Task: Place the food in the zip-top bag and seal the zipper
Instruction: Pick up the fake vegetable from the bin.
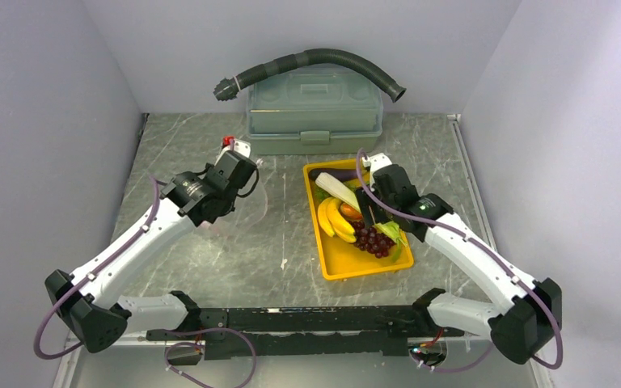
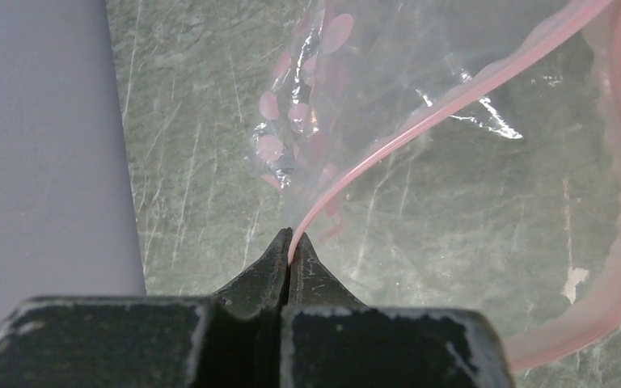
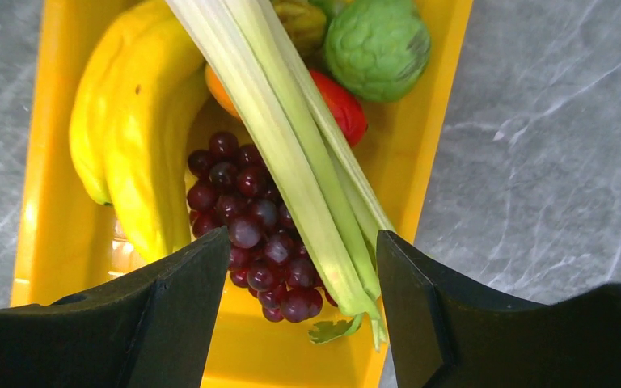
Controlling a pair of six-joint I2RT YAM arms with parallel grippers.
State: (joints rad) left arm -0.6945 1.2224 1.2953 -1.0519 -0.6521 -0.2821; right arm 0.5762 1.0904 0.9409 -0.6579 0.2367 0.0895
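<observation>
The zip-top bag (image 2: 388, 73) is clear with pink dots and hangs slack above the table, its mouth gaping. My left gripper (image 2: 293, 242) is shut on the pink zipper (image 2: 469, 85) at one end; in the top view it (image 1: 238, 158) is left of the tray. The food lies in the yellow tray (image 1: 348, 263): leek (image 3: 291, 137), bananas (image 3: 129, 121), dark grapes (image 3: 251, 218), a green piece (image 3: 376, 44), a red piece (image 3: 341, 105), eggplant (image 1: 331, 173). My right gripper (image 3: 303, 259) is open over the tray, its fingers on either side of the leek's green end and the grapes.
A grey-green lidded box (image 1: 315, 113) stands at the back with a dark corrugated hose (image 1: 315, 61) lying on top. Grey walls close in the left, back and right; the left wall (image 2: 40, 145) is close beside my left gripper.
</observation>
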